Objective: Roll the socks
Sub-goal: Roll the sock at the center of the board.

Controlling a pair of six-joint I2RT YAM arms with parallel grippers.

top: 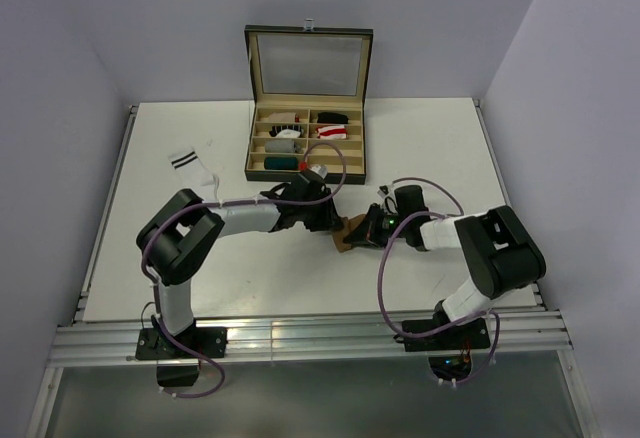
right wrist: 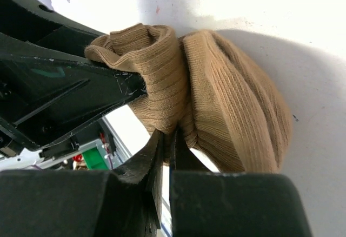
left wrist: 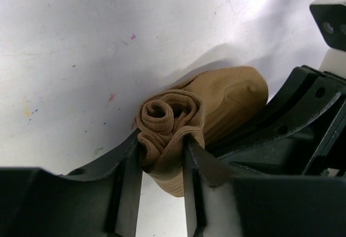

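Legible markings: none. No text, label, brand, number or sign can be read in any of the three views.

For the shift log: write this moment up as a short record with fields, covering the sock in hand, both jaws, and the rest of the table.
sock in work: tan sock, one end rolled into a spiral, on the table
left jaws: closed on the rolled end
right jaws: shut, pinching a fold of the tan sock
waiting: white striped sock, flat, left of the box
box: open, rolled bundles in its compartments
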